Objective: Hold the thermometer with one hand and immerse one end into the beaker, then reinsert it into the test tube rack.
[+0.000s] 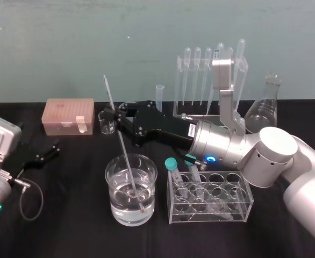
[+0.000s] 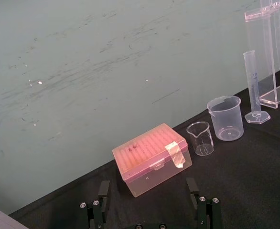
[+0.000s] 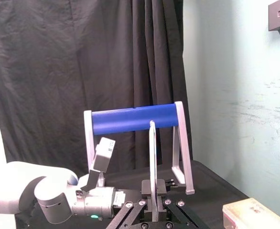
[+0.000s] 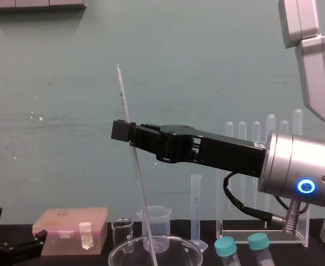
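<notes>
The thermometer [image 1: 110,97] is a long thin glass rod, tilted, with its lower end dipped in the water of the wide glass beaker [image 1: 110,172] at the table's front centre. My right gripper [image 1: 116,115] is shut on the rod above the beaker, reaching in from the right. The chest view shows this gripper [image 4: 130,133] pinching the thermometer [image 4: 124,100] over the beaker's rim [image 4: 173,242]. A tall clear frame with pipettes stands at the back right. My left gripper [image 1: 45,152] rests open at the far left, near the table.
A pink lidded box [image 1: 69,115] sits back left, with a small glass beaker [image 1: 107,126] beside it. A graduated cylinder [image 1: 159,97] and a conical flask [image 1: 265,107] stand at the back. A low clear rack [image 1: 210,196] with capped tubes stands right of the beaker.
</notes>
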